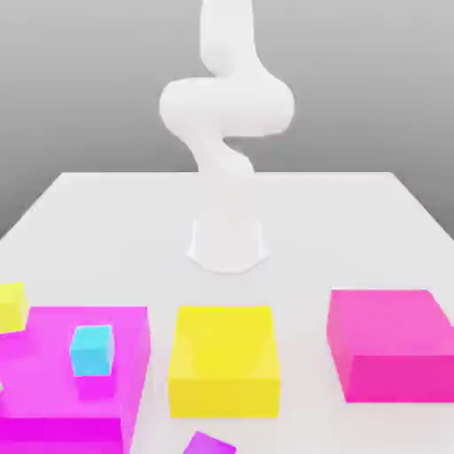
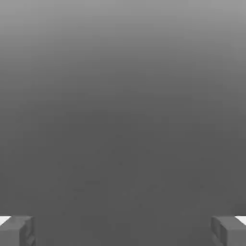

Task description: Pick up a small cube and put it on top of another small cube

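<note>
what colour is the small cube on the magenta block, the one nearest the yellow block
Cyan, best seen in the exterior view.

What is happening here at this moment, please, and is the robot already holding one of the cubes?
A white robot arm stands behind several coloured blocks, and it is not handling anything now. Its gripper is open and empty. The small cyan cube rests on the large magenta block, with no cube on top of it, so the stacking is not done on this cube.
</note>
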Robot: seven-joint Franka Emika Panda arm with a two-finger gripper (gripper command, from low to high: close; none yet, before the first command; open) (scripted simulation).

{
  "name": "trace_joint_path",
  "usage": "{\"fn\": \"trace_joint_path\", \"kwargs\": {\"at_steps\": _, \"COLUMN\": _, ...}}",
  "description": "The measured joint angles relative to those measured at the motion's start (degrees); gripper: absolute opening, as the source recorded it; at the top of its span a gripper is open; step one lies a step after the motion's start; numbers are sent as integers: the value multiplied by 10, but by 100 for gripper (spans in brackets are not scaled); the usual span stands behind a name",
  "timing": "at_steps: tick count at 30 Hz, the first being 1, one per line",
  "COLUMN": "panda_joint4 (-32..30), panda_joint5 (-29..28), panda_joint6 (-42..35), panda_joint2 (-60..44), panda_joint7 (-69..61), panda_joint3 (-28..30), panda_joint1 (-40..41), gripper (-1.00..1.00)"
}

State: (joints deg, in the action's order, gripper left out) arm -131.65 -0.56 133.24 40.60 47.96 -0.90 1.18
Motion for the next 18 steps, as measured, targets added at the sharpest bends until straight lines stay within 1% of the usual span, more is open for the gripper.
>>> {"fn": "trace_joint_path", "kwargs": {"at_steps": 10, "panda_joint4": 5, "panda_joint5": -28, "panda_joint6": 59, "panda_joint2": -211, "panda_joint7": 90, "panda_joint3": -29, "panda_joint1": 38, "gripper": 0}}
{"fn": "trace_joint_path", "kwargs": {"at_steps": 18, "panda_joint4": 10, "panda_joint5": -47, "panda_joint6": 105, "panda_joint2": -378, "panda_joint7": 158, "panda_joint3": -33, "panda_joint1": 52, "gripper": 0}}
